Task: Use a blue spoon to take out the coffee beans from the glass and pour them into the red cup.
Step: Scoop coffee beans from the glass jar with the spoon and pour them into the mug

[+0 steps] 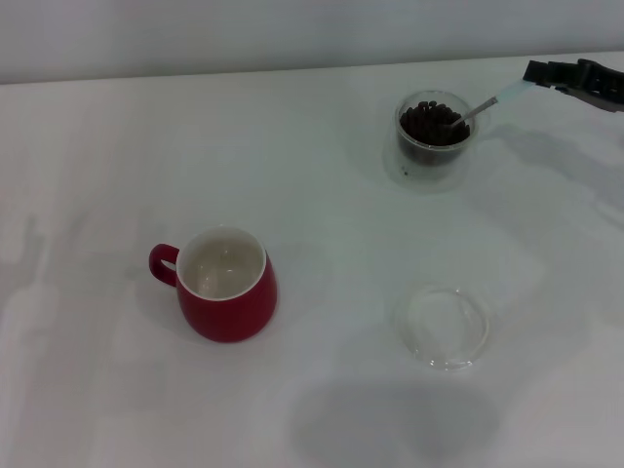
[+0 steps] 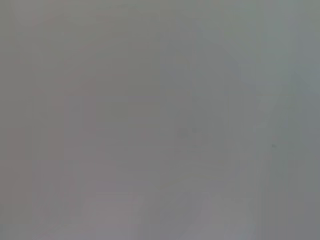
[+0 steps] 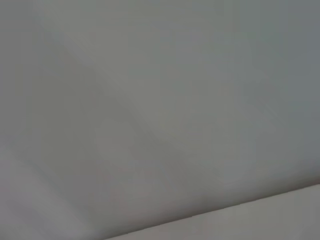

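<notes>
Left arm: it appears in no view; the left wrist view gives only a plain grey surface, so nothing can be said of that gripper
Red cup (image 1: pixel 227 289): it stands upright on the white table (image 1: pixel 322 175), at the left of the head view and towards the near side; its small loop handle points to the left; its white inside looks bare; it is well apart from the other things
Glass saucer (image 1: pixel 444 327): a flat, shallow, clear dish; it lies on the table to the right of the red cup, near the front, and well apart from the tumbler behind it; nothing shows in it
Glass (image 1: pixel 433 137): the small clear tumbler stands upright at the far right part of the table, behind the saucer
Coffee beans (image 1: pixel 429 125): a dark heap inside the glass, reaching close to its rim
Blue spoon (image 1: pixel 487 103): its metal end dips into the glass among the beans; its neck leans over the rim on the right side; its pale blue handle rises to the right, up to the black fingers
Right gripper (image 1: pixel 538 80): it is at the far right edge of the head view, just beyond the glass; its dark fingers are closed around the tip of the spoon handle
Right wrist view: only a grey surface with a paler band along one edge; none of the things can be made out there
</notes>
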Controlling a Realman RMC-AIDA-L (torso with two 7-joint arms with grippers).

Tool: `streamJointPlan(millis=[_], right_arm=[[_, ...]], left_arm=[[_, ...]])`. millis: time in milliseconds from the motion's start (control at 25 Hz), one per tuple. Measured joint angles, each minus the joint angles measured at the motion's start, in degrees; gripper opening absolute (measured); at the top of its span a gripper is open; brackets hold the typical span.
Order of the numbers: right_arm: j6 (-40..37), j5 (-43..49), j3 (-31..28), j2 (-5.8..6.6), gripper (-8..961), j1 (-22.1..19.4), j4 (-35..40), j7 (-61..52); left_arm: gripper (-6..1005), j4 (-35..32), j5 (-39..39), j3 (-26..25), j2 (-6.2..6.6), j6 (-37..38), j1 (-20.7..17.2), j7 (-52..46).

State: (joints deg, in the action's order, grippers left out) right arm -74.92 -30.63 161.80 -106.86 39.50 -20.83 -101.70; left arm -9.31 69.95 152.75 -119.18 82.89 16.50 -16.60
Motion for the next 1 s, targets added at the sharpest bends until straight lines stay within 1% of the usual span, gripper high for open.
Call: streamJointPlan(millis=[280, 560, 1000], right_arm=[[1.2, -0.3, -0.1, -0.5, 148, -0.3, 0.2, -1.8], [1.3, -0.5, -0.3, -0.27, 147, -0.7, 0.7, -3.7], [0.9, -1.3, -0.3, -0.35, 147, -0.7, 0.6, -6.9]], left_arm=[[771, 1.2, 0.1, -0.1, 0.0, 0.1, 0.7, 0.1], [772, 1.6, 0.1, -0.1, 0.0, 0.1, 1.3, 0.1], [772, 2.6, 0.1, -0.2, 0.0, 0.4, 2.5, 0.1]])
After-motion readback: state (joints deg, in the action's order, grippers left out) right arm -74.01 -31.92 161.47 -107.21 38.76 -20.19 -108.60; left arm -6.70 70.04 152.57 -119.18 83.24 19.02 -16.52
